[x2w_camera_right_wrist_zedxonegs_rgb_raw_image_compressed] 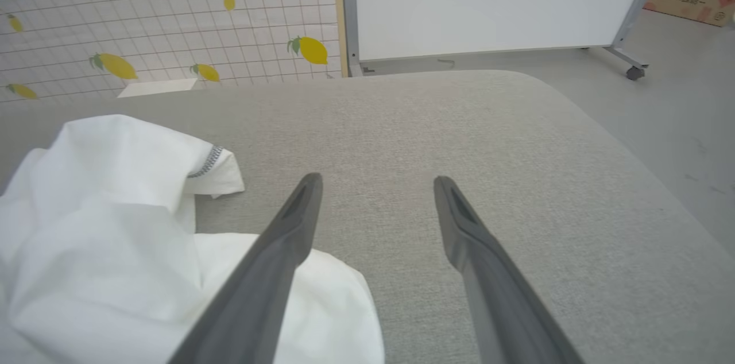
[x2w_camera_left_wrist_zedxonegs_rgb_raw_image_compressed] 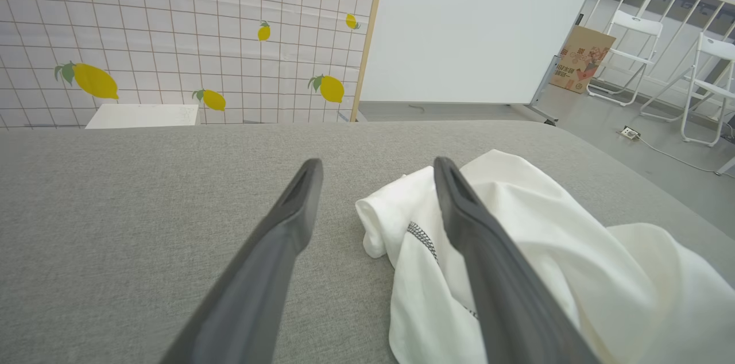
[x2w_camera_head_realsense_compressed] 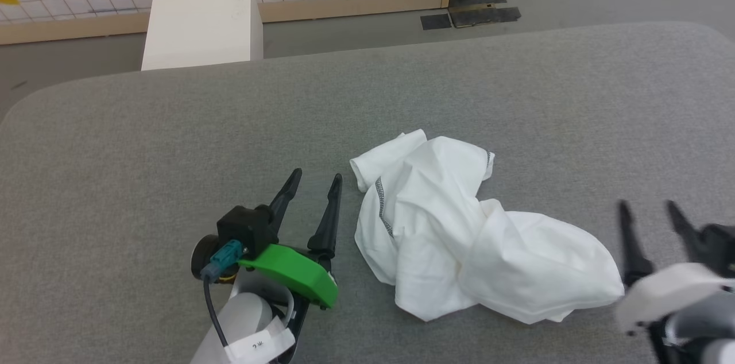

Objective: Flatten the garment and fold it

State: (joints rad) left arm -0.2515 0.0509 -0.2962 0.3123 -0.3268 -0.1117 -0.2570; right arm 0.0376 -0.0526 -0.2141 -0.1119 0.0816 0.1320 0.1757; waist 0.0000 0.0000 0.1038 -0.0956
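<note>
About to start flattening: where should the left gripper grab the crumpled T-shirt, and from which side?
Probably the sleeve end on the left side of the T-shirt. It juts free of the heap, beside the open left gripper, so come in from the left.

white garment (x2w_camera_head_realsense_compressed: 459, 226), grey table (x2w_camera_head_realsense_compressed: 172, 140)

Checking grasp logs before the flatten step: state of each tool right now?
Left tool: open, holding nothing, beside the garment.
Right tool: open, holding nothing.
</note>
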